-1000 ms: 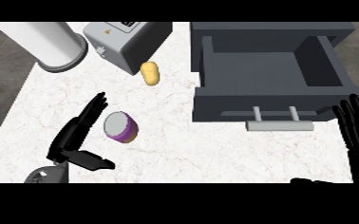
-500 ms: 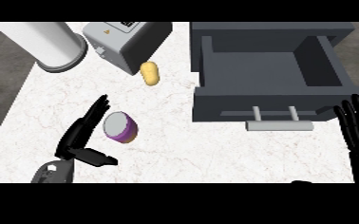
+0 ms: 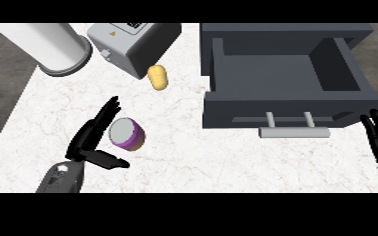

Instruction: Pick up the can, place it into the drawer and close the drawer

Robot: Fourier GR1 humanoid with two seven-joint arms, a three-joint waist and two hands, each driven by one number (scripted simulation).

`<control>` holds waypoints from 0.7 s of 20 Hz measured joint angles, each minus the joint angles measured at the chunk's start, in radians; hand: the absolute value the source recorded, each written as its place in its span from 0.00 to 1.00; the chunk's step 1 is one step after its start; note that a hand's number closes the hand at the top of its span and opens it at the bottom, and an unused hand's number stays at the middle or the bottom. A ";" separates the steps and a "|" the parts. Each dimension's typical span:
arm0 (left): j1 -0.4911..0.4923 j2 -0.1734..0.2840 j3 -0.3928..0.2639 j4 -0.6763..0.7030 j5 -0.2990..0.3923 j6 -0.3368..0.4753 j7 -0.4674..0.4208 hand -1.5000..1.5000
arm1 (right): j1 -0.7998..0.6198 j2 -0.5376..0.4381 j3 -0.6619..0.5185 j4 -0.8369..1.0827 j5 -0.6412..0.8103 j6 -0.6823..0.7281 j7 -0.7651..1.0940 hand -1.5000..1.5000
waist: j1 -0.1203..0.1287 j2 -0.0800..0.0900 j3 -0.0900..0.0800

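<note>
- Purple-sided can, one only, lay on the marble counter, just beside the left hand, whose fingers were spread straight.
- One yellow potato, one toaster and one white cylinder stood beyond.
- One grey drawer sat open; right hand rested at the edge, fingers straight.

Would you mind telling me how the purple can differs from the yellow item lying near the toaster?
The can is purple with a pale flat end; the yellow item is one plain colour. The can is cylindrical, the yellow item an elongated oval. The left hand flanks the can; the yellow item lies apart. Both rest on the counter.
</note>
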 measured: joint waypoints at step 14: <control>-0.094 -0.044 -0.010 0.133 -0.018 0.052 -0.033 0.00 | 0.011 -0.002 -0.006 0.011 -0.012 0.009 -0.013 0.00 | -0.002 0.001 0.000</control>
